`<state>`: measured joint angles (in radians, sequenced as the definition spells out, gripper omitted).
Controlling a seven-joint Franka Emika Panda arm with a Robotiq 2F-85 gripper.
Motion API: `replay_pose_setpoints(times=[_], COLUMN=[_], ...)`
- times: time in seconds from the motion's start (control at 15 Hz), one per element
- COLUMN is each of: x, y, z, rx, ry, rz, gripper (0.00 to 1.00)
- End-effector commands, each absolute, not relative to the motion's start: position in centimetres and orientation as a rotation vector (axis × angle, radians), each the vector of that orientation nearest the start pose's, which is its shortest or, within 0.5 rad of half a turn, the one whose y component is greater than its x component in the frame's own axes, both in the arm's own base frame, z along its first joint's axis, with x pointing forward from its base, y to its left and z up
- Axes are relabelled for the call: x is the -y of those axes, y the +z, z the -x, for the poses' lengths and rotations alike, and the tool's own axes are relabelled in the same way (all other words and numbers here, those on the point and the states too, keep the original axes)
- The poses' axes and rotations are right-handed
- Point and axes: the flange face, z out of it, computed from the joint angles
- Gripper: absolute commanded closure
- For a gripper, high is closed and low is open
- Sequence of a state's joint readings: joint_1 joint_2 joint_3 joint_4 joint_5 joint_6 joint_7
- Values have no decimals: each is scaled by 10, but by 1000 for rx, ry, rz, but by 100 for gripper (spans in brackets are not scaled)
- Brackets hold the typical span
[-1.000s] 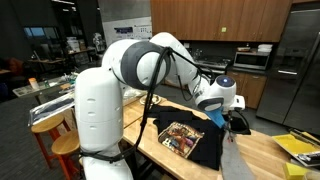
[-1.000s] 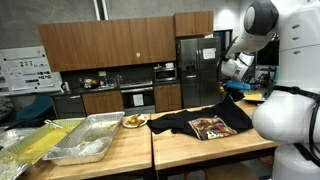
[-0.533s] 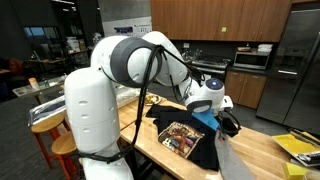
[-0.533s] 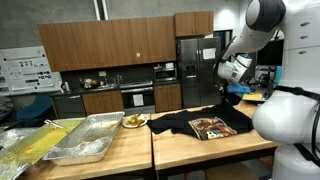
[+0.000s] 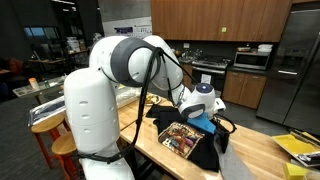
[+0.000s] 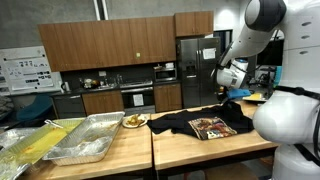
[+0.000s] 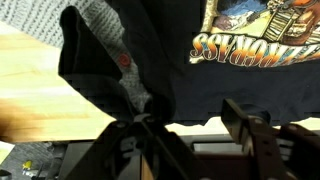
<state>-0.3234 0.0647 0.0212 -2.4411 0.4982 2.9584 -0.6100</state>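
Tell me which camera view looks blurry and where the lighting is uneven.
Wrist view: soft and blurred, the black T-shirt underexposed, the gripper dark and out of focus. Both exterior views: sharper but dim overall, with the white robot arm by far the brightest thing.

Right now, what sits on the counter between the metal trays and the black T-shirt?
A plate of food sits between the metal trays and the black T-shirt, toward the back; the rest is bare wood. This shows in an exterior view.
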Motion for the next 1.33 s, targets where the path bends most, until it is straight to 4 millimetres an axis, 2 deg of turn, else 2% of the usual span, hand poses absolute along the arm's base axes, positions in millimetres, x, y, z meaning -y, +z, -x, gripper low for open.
replay_pose_setpoints(times=[0.0, 0.07, 0.33, 0.53, 0.73, 0.87, 1.0, 1.27], x=[184, 186, 198, 219, 253, 267, 272, 265], y=[331, 332, 329, 318, 310, 311, 314, 316], z=[-468, -464, -446, -434, -421, -421, -425, -439], rx=[-237, -249, -306, -405, -521, -566, -584, -651], ry=[-814, -820, -861, -863, -861, -852, -838, -779], rz=[3084, 3089, 3136, 3172, 3203, 3216, 3225, 3215], gripper=[5, 0, 0, 0, 0, 0, 0, 0])
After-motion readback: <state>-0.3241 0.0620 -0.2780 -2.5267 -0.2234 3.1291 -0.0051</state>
